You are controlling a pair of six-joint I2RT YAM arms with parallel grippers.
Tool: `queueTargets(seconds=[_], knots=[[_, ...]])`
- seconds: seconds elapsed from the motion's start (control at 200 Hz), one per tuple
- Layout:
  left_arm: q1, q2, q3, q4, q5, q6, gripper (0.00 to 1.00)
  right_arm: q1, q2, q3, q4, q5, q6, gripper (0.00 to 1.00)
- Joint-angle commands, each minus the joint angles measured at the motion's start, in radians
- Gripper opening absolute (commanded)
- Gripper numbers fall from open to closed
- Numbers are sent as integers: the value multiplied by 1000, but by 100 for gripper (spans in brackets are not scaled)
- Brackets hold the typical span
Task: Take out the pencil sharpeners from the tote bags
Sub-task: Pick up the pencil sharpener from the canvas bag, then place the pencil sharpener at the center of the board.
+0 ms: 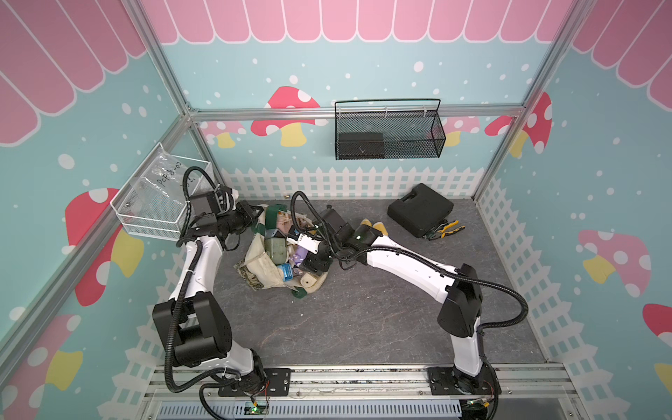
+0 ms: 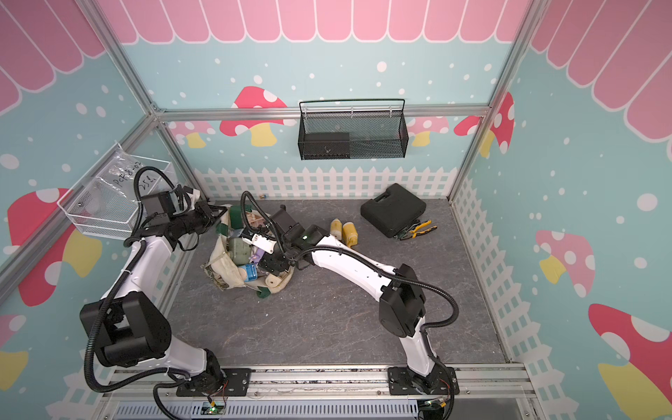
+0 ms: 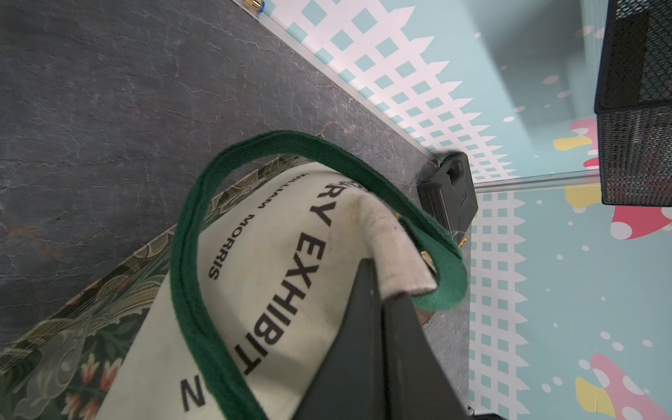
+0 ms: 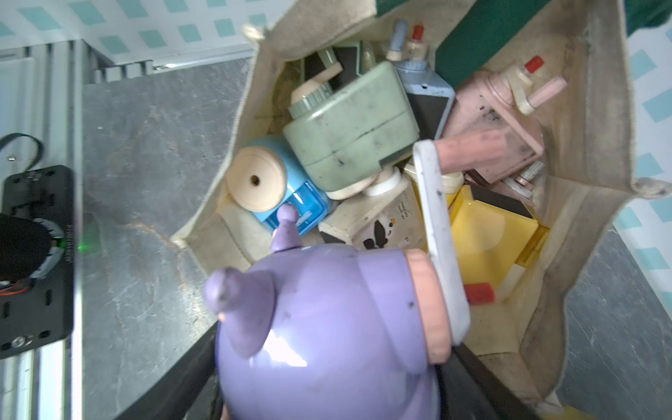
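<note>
Left gripper [image 3: 382, 280] pinches the tote bag [image 3: 276, 254] rim; right gripper [image 4: 336, 343] clasps one purple sharpener [image 4: 327, 298]. Two yellow sharpeners [image 2: 350, 232] lie at its three o'clock; perhaps six inside.

Cream tote bag [image 3: 276, 254], green strap [image 3: 183, 262], leafy panel [image 3: 72, 345]; purple sharpener [image 4: 327, 327]; pair [image 2: 343, 231] seemingly yellow.

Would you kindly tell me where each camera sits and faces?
Top views: high above the robot's base, looking down over the table; left arm and right arm show.
Left wrist: on the left arm, looking along the left gripper, shut on the tote bag.
Right wrist: on the right arm, looking into the tote bag; the right gripper holds the purple sharpener.
Shared: both wrist views show the tote bag; left wrist and top views, the black case.
</note>
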Motion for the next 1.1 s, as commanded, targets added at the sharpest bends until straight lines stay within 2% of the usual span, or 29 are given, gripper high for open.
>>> queueTargets(seconds=[0.0, 0.195, 0.36, 0.5, 0.62, 0.85, 1.006, 1.096], knots=[[13, -1, 8, 41, 11, -12, 0, 9, -106, -68, 96, -114, -37, 44], [13, -2, 7, 40, 10, -12, 0, -5, -250, -230, 201, -157, -23, 44], [13, -2, 5, 41, 11, -13, 0, -79, -383, -398, 325, -210, 19, 44], [13, -2, 5, 39, 12, -12, 0, -241, -513, -610, 501, -318, 108, 43], [13, -2, 7, 40, 12, -12, 0, -368, -593, -790, 662, -330, 197, 43], [15, 3, 4, 40, 13, -15, 0, -555, -675, -1123, 1055, -283, 379, 41], [14, -1, 4, 40, 11, -13, 0, -628, -680, -1309, 1314, -122, 440, 42], [15, 1, 5, 40, 11, -12, 0, -670, -628, -1359, 1421, -103, 437, 42]])
